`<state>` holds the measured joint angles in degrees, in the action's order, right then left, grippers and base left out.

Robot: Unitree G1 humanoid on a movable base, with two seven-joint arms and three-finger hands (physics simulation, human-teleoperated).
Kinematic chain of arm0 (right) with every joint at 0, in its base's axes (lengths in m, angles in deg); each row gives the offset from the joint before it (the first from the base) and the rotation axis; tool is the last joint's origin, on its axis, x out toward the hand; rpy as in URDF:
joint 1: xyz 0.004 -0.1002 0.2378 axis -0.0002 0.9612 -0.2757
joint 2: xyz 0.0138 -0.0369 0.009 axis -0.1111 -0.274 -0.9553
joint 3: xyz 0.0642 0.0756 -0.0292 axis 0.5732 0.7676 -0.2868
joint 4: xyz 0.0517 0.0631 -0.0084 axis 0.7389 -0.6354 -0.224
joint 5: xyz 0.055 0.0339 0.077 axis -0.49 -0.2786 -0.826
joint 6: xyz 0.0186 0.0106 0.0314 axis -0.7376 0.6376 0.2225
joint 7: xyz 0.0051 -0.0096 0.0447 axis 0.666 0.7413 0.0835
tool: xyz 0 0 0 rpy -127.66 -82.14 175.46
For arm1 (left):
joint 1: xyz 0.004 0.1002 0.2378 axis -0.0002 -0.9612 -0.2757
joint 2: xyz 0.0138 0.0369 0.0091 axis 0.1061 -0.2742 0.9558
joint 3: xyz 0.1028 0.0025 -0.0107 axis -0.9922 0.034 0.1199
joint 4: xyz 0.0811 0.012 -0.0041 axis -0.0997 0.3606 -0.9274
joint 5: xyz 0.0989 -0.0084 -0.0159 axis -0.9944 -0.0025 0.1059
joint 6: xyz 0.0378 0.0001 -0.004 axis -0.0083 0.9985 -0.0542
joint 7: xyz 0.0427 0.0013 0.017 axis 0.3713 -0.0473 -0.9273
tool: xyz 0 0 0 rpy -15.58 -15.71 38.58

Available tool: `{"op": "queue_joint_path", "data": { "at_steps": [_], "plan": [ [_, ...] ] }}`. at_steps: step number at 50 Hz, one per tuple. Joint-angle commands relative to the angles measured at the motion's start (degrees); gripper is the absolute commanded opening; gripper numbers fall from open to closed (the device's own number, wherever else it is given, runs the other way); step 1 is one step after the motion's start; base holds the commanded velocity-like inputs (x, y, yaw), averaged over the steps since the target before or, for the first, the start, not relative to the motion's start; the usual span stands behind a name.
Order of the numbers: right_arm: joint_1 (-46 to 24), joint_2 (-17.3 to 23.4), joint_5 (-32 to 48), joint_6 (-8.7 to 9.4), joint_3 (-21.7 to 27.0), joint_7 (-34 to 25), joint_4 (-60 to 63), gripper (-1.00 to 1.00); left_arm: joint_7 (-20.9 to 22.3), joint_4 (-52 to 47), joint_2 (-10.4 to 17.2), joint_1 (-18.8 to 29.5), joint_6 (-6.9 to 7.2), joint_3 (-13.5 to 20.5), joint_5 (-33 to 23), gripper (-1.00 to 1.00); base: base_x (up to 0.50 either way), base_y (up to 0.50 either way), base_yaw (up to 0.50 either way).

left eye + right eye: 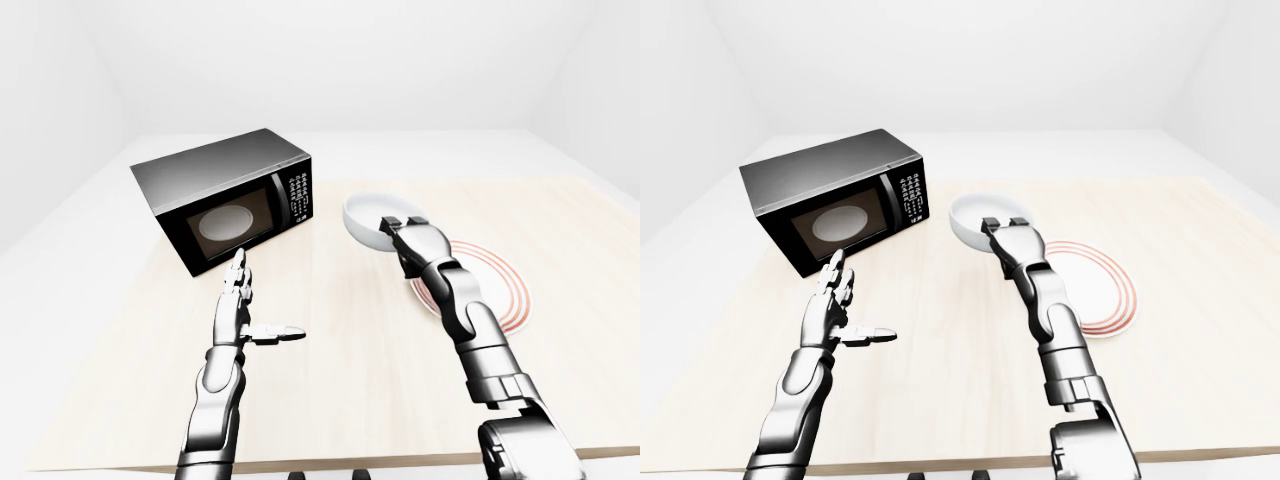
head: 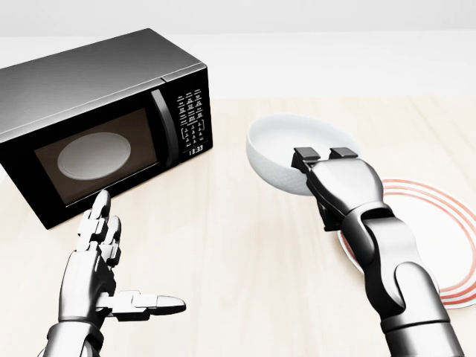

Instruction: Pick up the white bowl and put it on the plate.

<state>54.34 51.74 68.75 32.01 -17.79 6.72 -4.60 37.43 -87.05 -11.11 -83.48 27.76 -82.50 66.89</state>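
Two robot hands in view. Right robot hand point(image 2: 322, 158) reaches to the near rim of the white bowl point(image 2: 279, 152), fingertips point(image 2: 303, 155) hooked over the rim, apparently pinching it; palm side is hidden, so the hold is a judgement. Bowl looks tilted, likely lifted by that rim, just left of the red-ringed plate point(image 2: 446, 223) in the head view, not over it yet. The grip at the near edge probably keeps the forearm clear for a short carry rightward. Left robot hand point(image 2: 100, 260) hovers spread and empty, thumb out, near the black microwave point(image 2: 97, 111), on the wooden worktop point(image 2: 238, 245).
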Motion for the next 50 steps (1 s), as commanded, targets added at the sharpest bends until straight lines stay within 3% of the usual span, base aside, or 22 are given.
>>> {"op": "queue_joint_path", "data": {
  "at_steps": [1, 50],
  "plan": [
    [0.2, 1.97, -2.11, 0.0, 1.6, 2.02, -0.75, -1.0, 0.0, 0.0, 0.0, 0.0, -0.01, 0.0, 0.0, 1.0, 0.0, 0.0, 0.0],
    [5.43, 9.41, -7.21, 0.0, 6.75, 7.59, -5.74, -1.0, 0.0, 0.0, 0.0, 0.0, 0.0, 0.0, 0.01, 1.0, 0.0, 0.0, 0.0]
  ]
}}
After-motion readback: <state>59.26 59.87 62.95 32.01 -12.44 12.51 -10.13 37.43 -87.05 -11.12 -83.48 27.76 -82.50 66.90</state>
